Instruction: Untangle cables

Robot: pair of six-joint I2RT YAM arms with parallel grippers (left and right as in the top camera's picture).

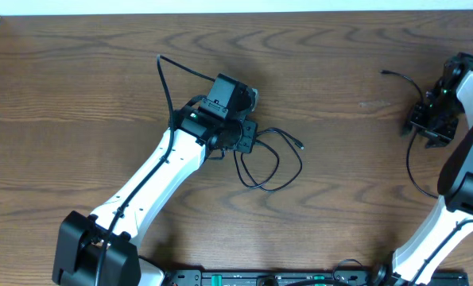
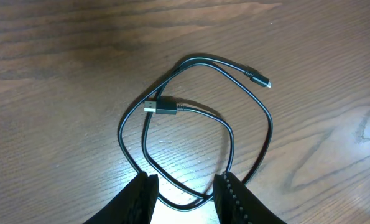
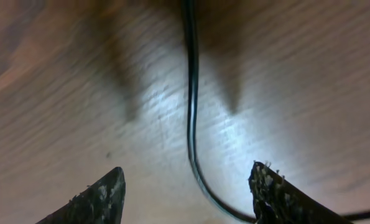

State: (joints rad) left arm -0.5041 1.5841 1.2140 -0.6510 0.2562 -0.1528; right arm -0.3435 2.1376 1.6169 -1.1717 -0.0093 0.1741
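Left gripper (image 2: 186,177) nearest lens, fingers narrowly parted, straddling bottom of black cable loop (image 2: 271,127) at mid counter (image 1: 77,95); nothing clamped. Right gripper (image 3: 186,168) wide, over second cable (image 3: 189,93), well apart at counter's right. Loop crosses itself near plug (image 2: 161,107). Judged step: cables already separate; next calls for right gripper closing on second cable. No containers visible.

Black cable (image 2: 166,107) — dark brown wood-grain table (image 1: 77,95).

a thin black cable (image 3: 190,112) lies on the wooden tabletop (image 3: 60,93), curving rightward between the wide-apart fingertips of the right tool (image 3: 186,169).
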